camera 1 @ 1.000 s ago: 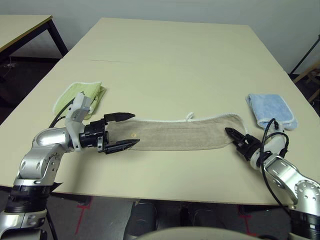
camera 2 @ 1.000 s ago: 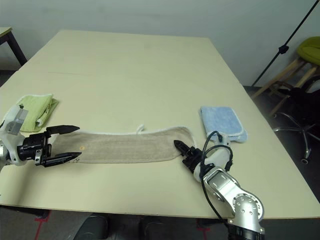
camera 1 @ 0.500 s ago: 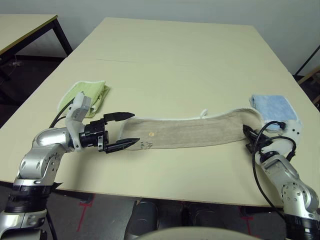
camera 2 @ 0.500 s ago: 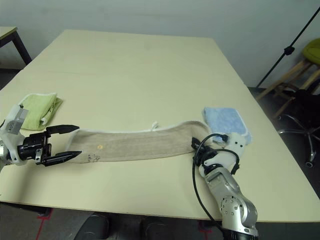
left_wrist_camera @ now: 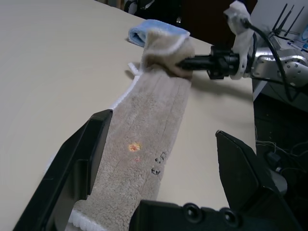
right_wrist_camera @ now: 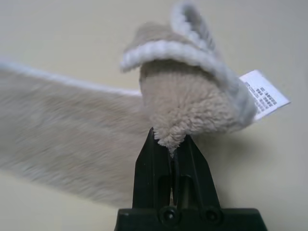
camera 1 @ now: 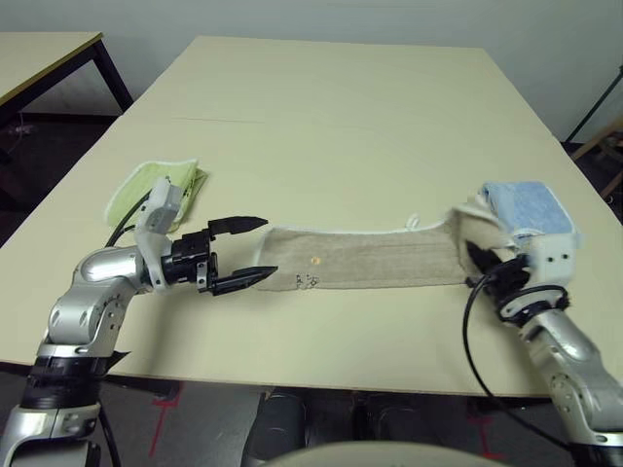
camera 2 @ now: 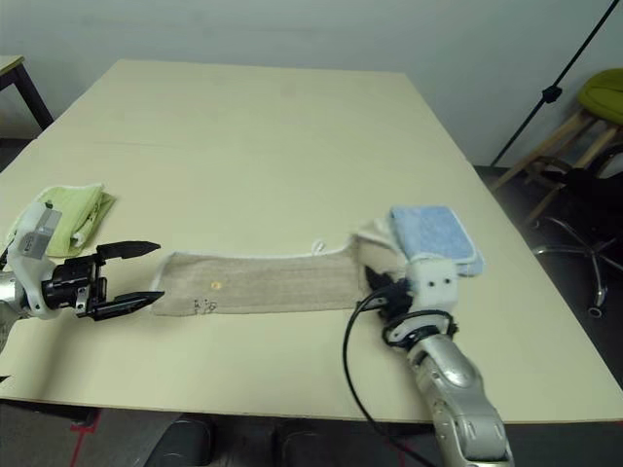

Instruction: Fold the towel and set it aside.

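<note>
Towel, left eye view: the towel [camera 1: 370, 261] lies as a long narrow strip across the near part of the bench [camera 1: 321, 126], between the green cloth [camera 1: 185, 180] and the blue cloth [camera 1: 531, 207]; its right end is raised, likely to be turned over onto the strip.
Left claw, left eye view: the left claw [camera 1: 268, 248] is spread wide beside the strip's left end, pinching nothing, probably kept low there for a later hold.
Right claw, right eye view: the right claw [camera 2: 375, 277] is at the lifted end, close to the blue cloth; coming in from the near side should leave the strip free to take the fold.
Embroidery, left wrist view: the flower [left_wrist_camera: 134, 147] and dark stitching [left_wrist_camera: 160, 158] face up near the end by the spread left claw, where the strip lies flat, a fair base for the next layer.
Tag, right wrist view: the right claw is pressed together on a bit of the towel, whose white edging [right_wrist_camera: 168, 50] curls over above the grip, with the tag [right_wrist_camera: 264, 94] sticking out; so small a pinch probably lifts the end easily but may let it twist or bunch, so a slow swing inward seems wise.
</note>
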{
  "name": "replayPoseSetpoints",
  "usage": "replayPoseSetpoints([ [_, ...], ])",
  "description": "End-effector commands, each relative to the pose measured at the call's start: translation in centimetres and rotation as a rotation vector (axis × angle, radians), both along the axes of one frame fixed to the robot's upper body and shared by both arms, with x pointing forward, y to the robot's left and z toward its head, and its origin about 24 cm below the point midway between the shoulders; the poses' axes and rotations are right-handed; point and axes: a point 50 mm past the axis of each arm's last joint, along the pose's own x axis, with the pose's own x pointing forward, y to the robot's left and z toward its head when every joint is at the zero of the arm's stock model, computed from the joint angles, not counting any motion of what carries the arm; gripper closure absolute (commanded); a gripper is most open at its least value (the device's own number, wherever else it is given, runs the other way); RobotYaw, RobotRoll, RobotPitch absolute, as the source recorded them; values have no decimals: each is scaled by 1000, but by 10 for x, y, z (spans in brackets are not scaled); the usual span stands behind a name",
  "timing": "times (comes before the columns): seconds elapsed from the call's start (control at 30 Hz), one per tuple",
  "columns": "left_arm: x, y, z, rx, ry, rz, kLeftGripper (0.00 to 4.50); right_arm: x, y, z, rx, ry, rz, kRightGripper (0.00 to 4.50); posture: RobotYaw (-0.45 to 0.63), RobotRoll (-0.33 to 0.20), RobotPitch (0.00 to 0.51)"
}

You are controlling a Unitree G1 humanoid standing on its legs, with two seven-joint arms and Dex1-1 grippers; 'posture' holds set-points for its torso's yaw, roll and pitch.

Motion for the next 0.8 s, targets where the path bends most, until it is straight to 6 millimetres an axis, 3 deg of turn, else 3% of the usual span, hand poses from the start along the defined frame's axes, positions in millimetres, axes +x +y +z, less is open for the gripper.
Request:
replayPoseSetpoints([
  [0.03, -1, -2, -2, 10, 12, 1, 0, -1, 11, -4, -30, 50, 104, 4485, 162, 0, 100],
  [0.57, -5, -2, -1, 9, 15, 28, 0, 0, 33, 3, 11, 125, 335, 4485, 184, 0, 93],
  [0.67, -4, -4, -1, 6, 14, 29, 0, 3, 40, 6, 31, 143, 367, 3784, 183, 0, 89],
  [0.8, -3, -7, -2, 3, 16, 24, 0, 7, 50, 13, 70, 174, 429, 2339, 182, 0, 88],
])
